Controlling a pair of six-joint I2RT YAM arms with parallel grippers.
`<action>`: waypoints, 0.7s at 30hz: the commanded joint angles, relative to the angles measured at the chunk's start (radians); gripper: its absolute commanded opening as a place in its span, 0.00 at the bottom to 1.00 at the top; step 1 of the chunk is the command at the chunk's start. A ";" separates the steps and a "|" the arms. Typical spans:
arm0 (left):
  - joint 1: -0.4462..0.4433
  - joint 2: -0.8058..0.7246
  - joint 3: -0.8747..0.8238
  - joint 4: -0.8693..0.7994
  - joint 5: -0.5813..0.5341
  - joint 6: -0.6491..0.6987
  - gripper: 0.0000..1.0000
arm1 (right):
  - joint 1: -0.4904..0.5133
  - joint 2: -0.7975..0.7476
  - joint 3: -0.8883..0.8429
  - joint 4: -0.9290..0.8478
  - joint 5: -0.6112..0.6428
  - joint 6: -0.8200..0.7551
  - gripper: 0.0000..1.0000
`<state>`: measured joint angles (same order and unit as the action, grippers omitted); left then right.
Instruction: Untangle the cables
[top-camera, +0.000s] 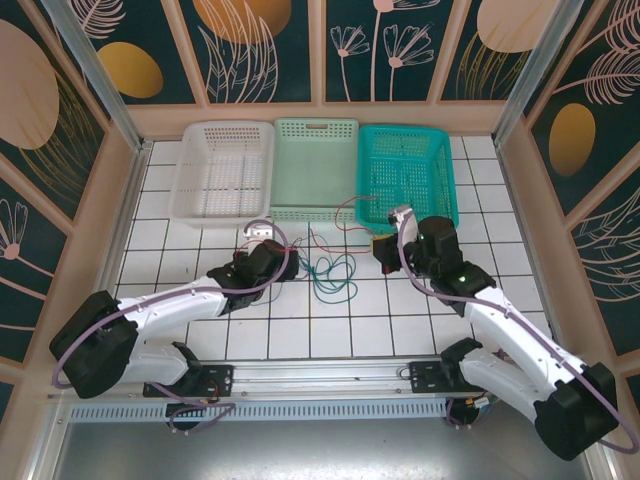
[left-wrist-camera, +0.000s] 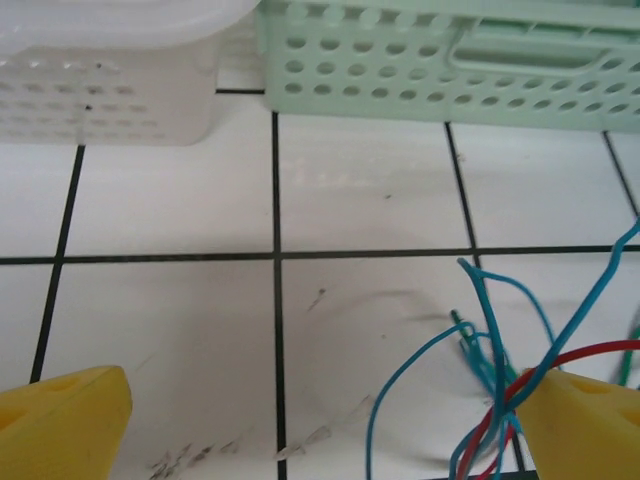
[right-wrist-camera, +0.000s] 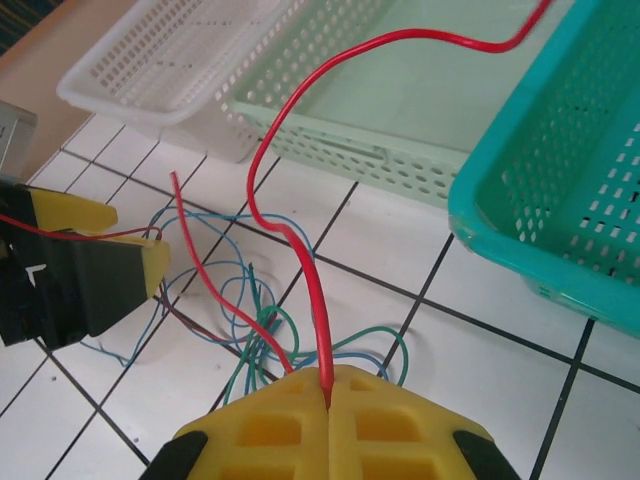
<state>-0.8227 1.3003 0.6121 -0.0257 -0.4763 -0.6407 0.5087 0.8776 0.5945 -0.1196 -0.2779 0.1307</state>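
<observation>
Right now the right gripper (right-wrist-camera: 328, 392) is pinched shut on the red cable (right-wrist-camera: 313, 300), whose free length runs from its fingers toward one o'clock, over the teal basket (right-wrist-camera: 530, 190). Seen from overhead, the tangle of blue and green cables (top-camera: 330, 272) lies on the tiled table (top-camera: 330, 330) at three o'clock from the wide-open left gripper (left-wrist-camera: 325, 410), which I judge the nearer arm.

You have no text, label, brand, number or sign to read here: the white basket (top-camera: 222, 168), pale green basket (top-camera: 314, 168), teal basket (top-camera: 405, 175), tiled tabletop (top-camera: 330, 320) and patterned walls (top-camera: 260, 45) bear no legible marking.
</observation>
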 joint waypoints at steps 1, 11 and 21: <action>0.006 -0.044 -0.016 0.087 0.010 0.051 0.99 | 0.004 -0.053 -0.031 0.054 0.021 0.024 0.00; 0.005 -0.095 -0.044 0.147 0.049 0.138 0.99 | 0.005 0.058 0.009 -0.014 -0.015 0.024 0.00; 0.005 -0.072 -0.054 0.148 0.042 0.144 0.98 | 0.128 0.186 0.059 -0.178 0.092 0.058 0.00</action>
<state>-0.8227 1.2247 0.5697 0.1017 -0.4267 -0.5190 0.6216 1.0576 0.6136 -0.2390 -0.2550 0.1577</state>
